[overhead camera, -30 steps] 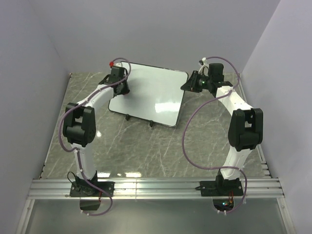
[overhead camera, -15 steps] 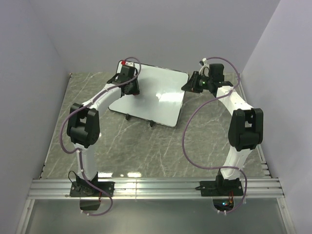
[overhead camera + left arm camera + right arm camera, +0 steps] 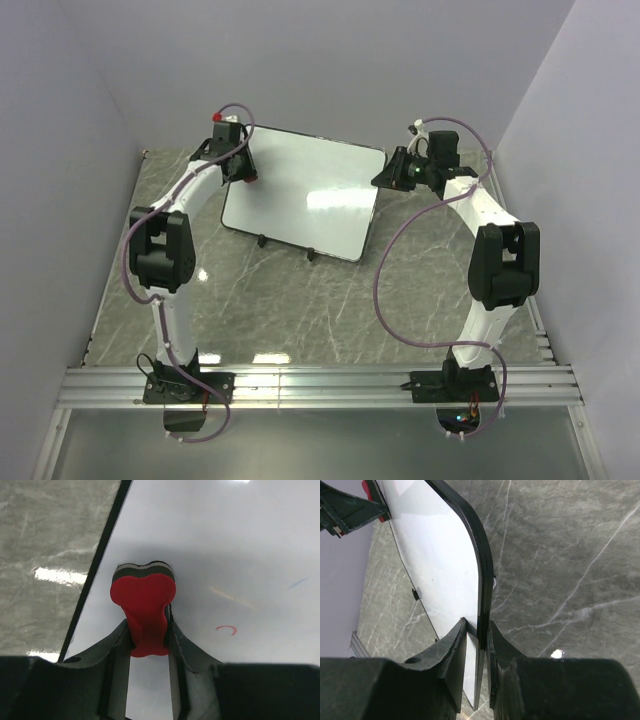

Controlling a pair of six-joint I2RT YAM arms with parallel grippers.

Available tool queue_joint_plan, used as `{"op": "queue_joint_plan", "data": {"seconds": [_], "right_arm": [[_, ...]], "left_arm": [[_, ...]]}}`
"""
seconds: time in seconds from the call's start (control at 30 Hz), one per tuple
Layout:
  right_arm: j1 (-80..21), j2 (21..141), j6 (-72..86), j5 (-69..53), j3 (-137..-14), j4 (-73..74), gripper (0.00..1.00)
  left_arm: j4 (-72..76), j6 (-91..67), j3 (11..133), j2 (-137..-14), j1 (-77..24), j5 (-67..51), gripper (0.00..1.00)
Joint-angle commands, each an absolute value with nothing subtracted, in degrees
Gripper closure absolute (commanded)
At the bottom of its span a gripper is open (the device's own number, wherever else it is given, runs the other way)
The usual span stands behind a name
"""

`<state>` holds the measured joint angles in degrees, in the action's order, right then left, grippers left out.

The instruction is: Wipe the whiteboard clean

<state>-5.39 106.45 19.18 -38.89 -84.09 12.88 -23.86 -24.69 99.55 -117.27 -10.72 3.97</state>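
Note:
The whiteboard (image 3: pixel 305 195) lies tilted on the marble table at the back centre, glossy white with a thin black frame. My left gripper (image 3: pixel 240 172) is at its far left edge, shut on a red eraser (image 3: pixel 144 605) whose dark felt pad presses on the board (image 3: pixel 225 555). A small red arc mark (image 3: pixel 226 629) and a faint blue streak (image 3: pixel 298 583) remain right of the eraser. My right gripper (image 3: pixel 385 177) is shut on the board's right edge (image 3: pixel 482 575), the frame pinched between its fingers (image 3: pixel 455 640).
The grey marble table (image 3: pixel 270 310) extends in front of the board. Lilac walls close in left, right and behind. Small black feet (image 3: pixel 312 255) show under the board's near edge. An aluminium rail (image 3: pixel 320 385) carries both arm bases.
The left gripper with the eraser swept a little way right on the board, then back to the far left edge. The right arm and the board stayed still.

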Motion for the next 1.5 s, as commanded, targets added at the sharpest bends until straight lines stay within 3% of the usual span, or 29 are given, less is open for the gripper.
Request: {"op": "queue_joint_plan", "data": {"seconds": [0.0,0.27,0.43,0.9,1.3,1.47], "right_arm": [[-6.2,105.3,16.3,-35.9,-84.1,12.0,1.00],[-6.2,105.6,16.4,-35.9,-84.4,12.0,1.00],[-6.1,105.6,16.3,-35.9,-84.4,11.8,1.00],[-6.1,103.8,17.1,-36.7,-81.9,9.8,1.00],[-6.1,99.1,18.9,-37.3,-78.3,7.5,1.00],[-6.1,96.7,19.6,-35.9,-77.3,8.1,1.00]], "left_arm": [[-21.7,-23.9,104.7,-118.9,-12.3,-1.6,1.00],[-24.3,-22.6,110.8,-122.3,-20.9,-4.6,1.00],[-21.5,-25.0,102.2,-118.7,-24.1,-3.7,1.00],[-20.0,-25.0,80.1,-106.9,-20.5,7.1,1.00],[-25.7,-24.2,88.1,-103.7,-16.2,8.1,1.00],[-29.8,-25.2,85.2,-98.4,-16.4,10.4,1.00]]}}
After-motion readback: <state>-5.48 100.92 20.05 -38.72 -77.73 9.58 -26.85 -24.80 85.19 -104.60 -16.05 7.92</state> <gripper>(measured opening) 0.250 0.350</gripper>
